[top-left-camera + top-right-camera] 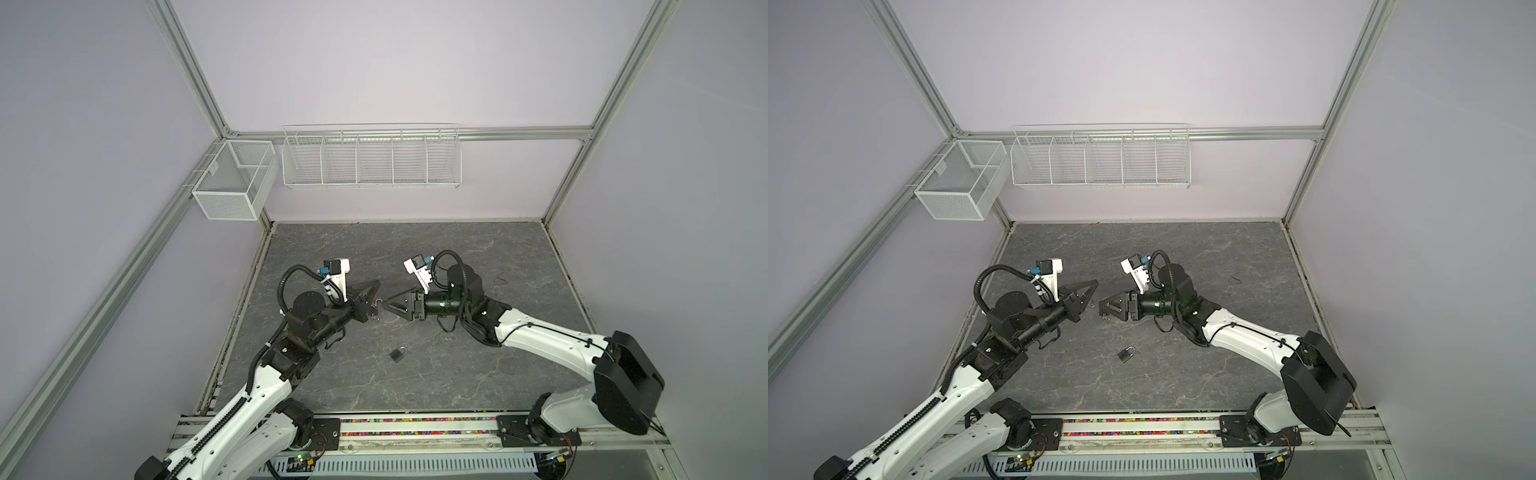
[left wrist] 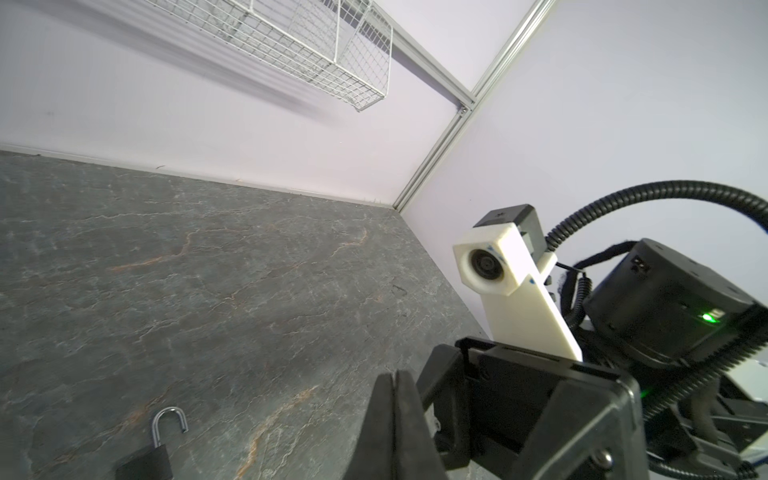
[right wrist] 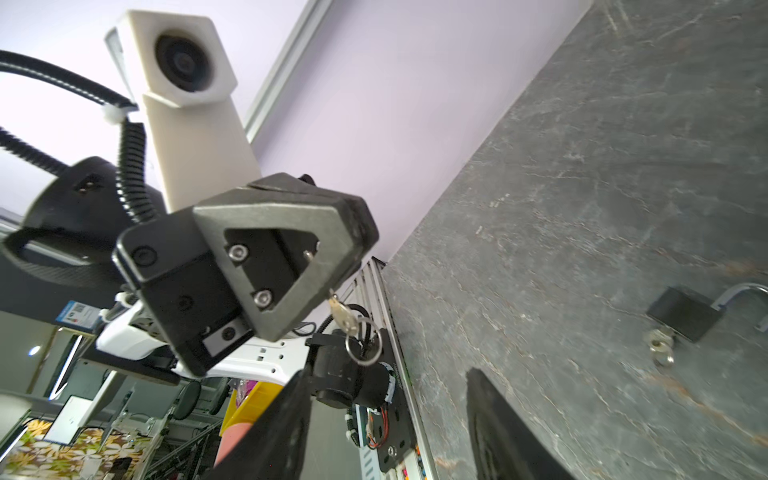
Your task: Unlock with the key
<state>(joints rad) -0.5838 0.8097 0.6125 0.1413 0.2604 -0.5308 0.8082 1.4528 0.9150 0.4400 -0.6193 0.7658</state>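
At the tip of the left tool [image 2: 394,380]: fingers pressed together, pinching the key [image 3: 341,311], apparently by the blade. The bow and key ring [image 3: 363,347] hang free below the grip, in mid-air above the table [image 1: 457,257].

Right tool [image 3: 388,376]: faces the left just beside it, fingers spread, nothing between them.

Padlock [image 1: 397,355]: flat on the table, nearer the robot base and apart from both tools. The shackle [image 2: 168,422] looks sprung, one leg free. A small silver piece sits against the lock body; cannot tell what it is.

Risks (judgement):
- The pinch looks shallow, so a nudge at hand-over could twist or drop the key.
- The dangling ring could snag a finger.
- The loose lock would slide under an insertion push unless pinned.
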